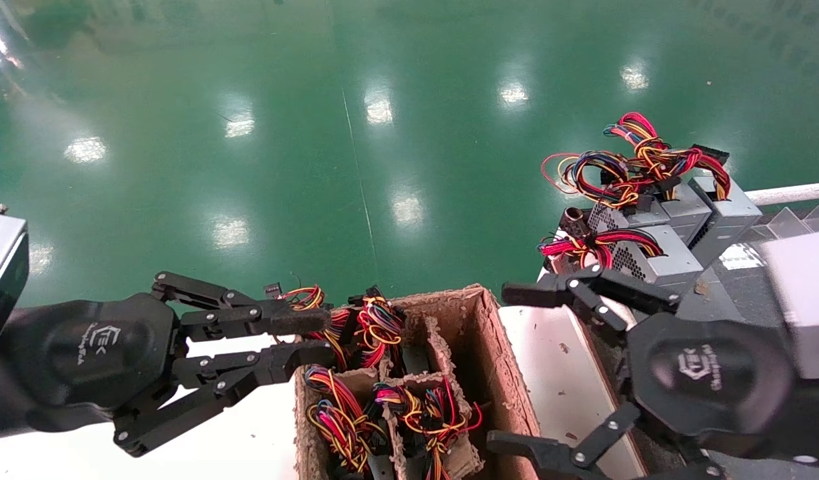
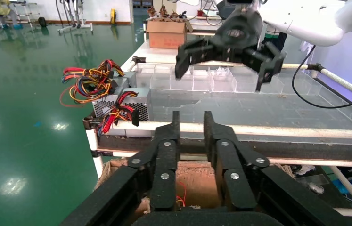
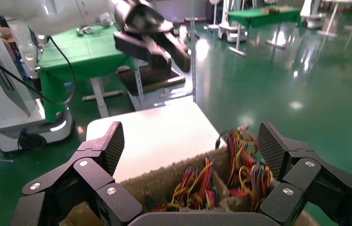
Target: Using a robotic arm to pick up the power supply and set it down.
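The power supply is a grey metal box with a perforated side. It stands on the rack at the right, its loose red-yellow-blue wire bundle spilling over it. It also shows in the left wrist view, power supply. My right gripper is open wide, nearer than that unit, over the right edge of a cardboard box. Nothing is between its fingers. My left gripper hovers at the box's left edge, open with a narrow empty gap.
Wire bundles of more power supplies fill the divided cardboard box. A grey unit with a tidy red bundle stands in front of the power supply. A clear compartment tray and a white rail run along the rack. Green floor lies beyond.
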You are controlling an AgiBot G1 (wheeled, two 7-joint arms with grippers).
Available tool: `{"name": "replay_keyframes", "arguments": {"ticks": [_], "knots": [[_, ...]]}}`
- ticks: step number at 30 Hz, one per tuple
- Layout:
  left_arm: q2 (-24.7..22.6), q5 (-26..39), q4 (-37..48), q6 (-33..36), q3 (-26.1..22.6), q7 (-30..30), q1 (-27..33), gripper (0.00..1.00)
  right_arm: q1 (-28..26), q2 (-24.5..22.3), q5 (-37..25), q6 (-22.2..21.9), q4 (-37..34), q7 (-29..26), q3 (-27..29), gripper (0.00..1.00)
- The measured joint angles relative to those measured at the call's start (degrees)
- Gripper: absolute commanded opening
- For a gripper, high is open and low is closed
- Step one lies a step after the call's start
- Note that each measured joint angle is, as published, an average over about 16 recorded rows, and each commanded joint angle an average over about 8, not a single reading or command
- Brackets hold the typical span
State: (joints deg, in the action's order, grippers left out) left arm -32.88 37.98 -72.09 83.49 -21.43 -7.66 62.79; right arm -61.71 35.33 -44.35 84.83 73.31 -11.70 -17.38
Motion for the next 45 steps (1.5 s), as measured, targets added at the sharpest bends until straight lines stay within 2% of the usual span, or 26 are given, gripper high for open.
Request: {"name": "replay_keyframes", "arguments": {"ticks": [8,9,16,17,28,29,36,37,45], "knots": [[0.0,0.0,0.0,0.0,0.0,0.0,0.0,0.01,-1.9,1.7,-7.8,-1.4,0.2,-3.4,-4.3,1.0],[0.0,0.0,0.0,0.0,0.0,0.0,0.0,0.08,-2.3,2.1,-9.2,-1.5,0.1,-3.9,-5.1,1.0],[0.0,0.0,0.0,0.0,0.0,0.0,0.0,0.94,-6.0,6.0,-19.7,-2.0,-1.0,-8.4,-11.2,1.0],[0.0,0.0,0.0,0.0,0.0,0.0,0.0,1.0,-6.5,6.6,-21.1,-1.9,-1.3,-9.0,-12.1,1.0],[0.0,0.0,0.0,0.0,0.0,0.0,0.0,1.0,-11.8,13.3,-31.6,-0.4,-5.6,-15.1,-19.0,1.0],[0.0,0.0,0.0,0.0,0.0,0.0,0.0,1.0,-12.2,13.8,-32.2,-0.4,-5.9,-15.6,-19.3,0.93],[0.0,0.0,0.0,0.0,0.0,0.0,0.0,1.0,-13.5,16.1,-35.6,-2.0,-6.2,-18.8,-20.9,0.06],[0.0,0.0,0.0,0.0,0.0,0.0,0.0,1.0,-13.6,16.3,-36.0,-2.4,-6.0,-19.2,-21.0,0.0],[0.0,0.0,0.0,0.0,0.0,0.0,0.0,1.0,-13.1,17.0,-38.9,-5.6,-2.8,-22.5,-21.5,0.0]]}}
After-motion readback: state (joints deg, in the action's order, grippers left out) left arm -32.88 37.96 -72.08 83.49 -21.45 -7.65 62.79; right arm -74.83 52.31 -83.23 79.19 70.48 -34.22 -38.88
